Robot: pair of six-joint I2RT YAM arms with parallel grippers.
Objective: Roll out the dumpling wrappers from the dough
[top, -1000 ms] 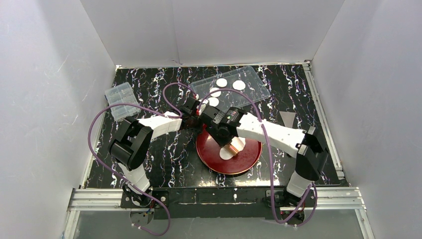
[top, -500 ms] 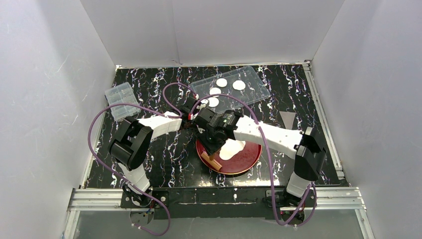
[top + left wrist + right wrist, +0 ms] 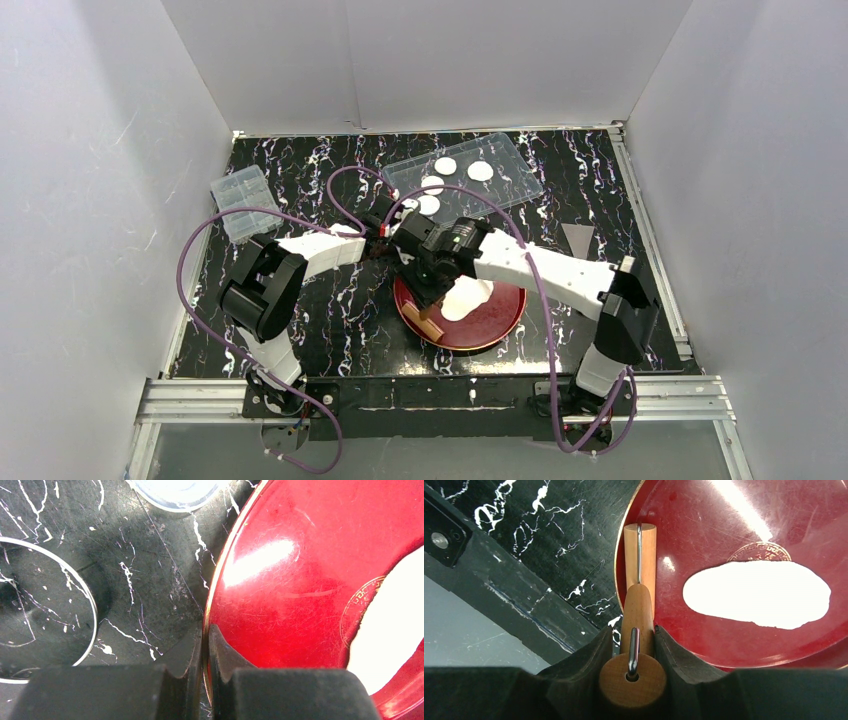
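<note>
Robot lab test cell, not a real kitchen. Plain white panel walls (image 3: pixel 100 200) box in three sides. Black marbled tabletop (image 3: pixel 340 330), aluminium rail (image 3: pixel 450 395) along the near edge, two arms (image 3: pixel 560 270) bolted there, loose purple cables (image 3: pixel 190 270). The only kitchen things are staged props, such as the red plate (image 3: pixel 500 310) with dough (image 3: pixel 465 298), clear tray (image 3: pixel 510 170), clear box (image 3: pixel 243 203).

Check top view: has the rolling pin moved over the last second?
Yes. The rolling pin, held by the right gripper, went from over the dough to the near-left rim of the red plate.
</note>
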